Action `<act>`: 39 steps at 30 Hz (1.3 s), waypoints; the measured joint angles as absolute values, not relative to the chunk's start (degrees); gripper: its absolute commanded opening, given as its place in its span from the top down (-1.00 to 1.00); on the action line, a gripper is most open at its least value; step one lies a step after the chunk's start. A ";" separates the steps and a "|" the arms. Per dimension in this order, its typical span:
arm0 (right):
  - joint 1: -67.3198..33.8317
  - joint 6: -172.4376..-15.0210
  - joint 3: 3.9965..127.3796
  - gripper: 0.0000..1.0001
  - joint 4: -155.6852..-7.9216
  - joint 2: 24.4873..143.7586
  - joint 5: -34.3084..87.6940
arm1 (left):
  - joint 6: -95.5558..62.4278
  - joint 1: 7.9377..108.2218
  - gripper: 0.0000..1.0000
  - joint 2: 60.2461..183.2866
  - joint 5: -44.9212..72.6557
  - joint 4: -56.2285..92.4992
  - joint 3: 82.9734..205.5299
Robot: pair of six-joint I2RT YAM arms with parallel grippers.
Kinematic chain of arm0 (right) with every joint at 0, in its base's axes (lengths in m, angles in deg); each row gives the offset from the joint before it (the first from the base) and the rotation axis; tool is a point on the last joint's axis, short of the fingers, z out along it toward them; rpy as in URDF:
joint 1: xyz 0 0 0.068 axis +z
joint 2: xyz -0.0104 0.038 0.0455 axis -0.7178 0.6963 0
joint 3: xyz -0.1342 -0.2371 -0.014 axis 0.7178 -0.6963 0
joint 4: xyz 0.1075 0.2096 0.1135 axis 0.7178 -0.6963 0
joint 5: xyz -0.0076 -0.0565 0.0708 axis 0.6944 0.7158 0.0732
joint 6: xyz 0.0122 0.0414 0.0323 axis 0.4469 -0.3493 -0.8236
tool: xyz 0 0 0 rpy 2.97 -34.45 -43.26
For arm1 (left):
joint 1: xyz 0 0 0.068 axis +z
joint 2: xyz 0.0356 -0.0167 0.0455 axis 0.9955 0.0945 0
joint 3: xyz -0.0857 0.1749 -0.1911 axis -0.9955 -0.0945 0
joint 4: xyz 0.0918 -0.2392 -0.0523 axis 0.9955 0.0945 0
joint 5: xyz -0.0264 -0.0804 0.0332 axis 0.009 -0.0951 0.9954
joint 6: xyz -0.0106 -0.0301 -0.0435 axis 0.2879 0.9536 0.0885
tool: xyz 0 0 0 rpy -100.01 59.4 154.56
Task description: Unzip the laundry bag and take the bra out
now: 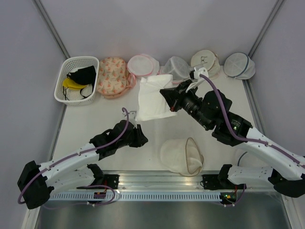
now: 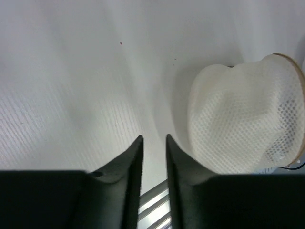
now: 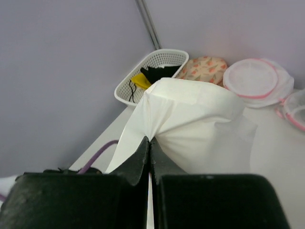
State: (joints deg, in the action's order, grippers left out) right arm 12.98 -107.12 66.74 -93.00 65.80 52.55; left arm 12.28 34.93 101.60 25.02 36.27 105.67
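The white bra (image 1: 152, 101) hangs from my right gripper (image 1: 165, 93) above the middle of the table, its lower edge well above the tabletop. In the right wrist view the fingers are shut on a pinch of its white fabric (image 3: 200, 126) at the gripper (image 3: 150, 139). The laundry bag (image 1: 182, 156), cream mesh with tan trim, lies slack near the front edge with its rim gaping. It also shows in the left wrist view (image 2: 240, 119). My left gripper (image 1: 142, 136) hovers low, left of the bag, narrowly open and empty (image 2: 153, 138).
A white basket (image 1: 66, 81) at back left holds a black bra (image 1: 85, 74) and a yellow one (image 1: 71, 84). Along the back stand a floral pouch (image 1: 112, 76), pink-trimmed pouches (image 1: 141, 65), a tan-trimmed one (image 1: 206, 61) and a blue-trimmed one (image 1: 239, 65).
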 measured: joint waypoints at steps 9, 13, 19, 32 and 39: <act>9.29 -104.37 85.08 0.99 -95.67 82.28 51.44 | 14.95 34.93 -0.79 92.58 27.80 38.63 103.35; 6.92 -104.32 90.24 0.99 -97.39 91.01 47.02 | 15.49 34.93 -0.93 89.17 28.83 40.71 103.13; 4.94 -104.45 101.78 0.99 -101.50 105.56 38.30 | 16.19 34.93 -0.97 85.36 30.66 44.40 102.58; 4.02 -106.29 119.76 0.99 -102.60 123.81 19.83 | 20.02 34.93 -0.99 75.62 34.60 52.23 100.70; 3.45 -107.60 123.46 0.99 -101.81 127.42 13.82 | 23.56 34.93 -0.99 72.84 40.28 57.54 100.77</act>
State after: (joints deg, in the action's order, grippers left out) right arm 3.45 -107.60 123.46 -101.81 127.42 13.82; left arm 23.56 34.93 72.84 40.28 57.54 100.77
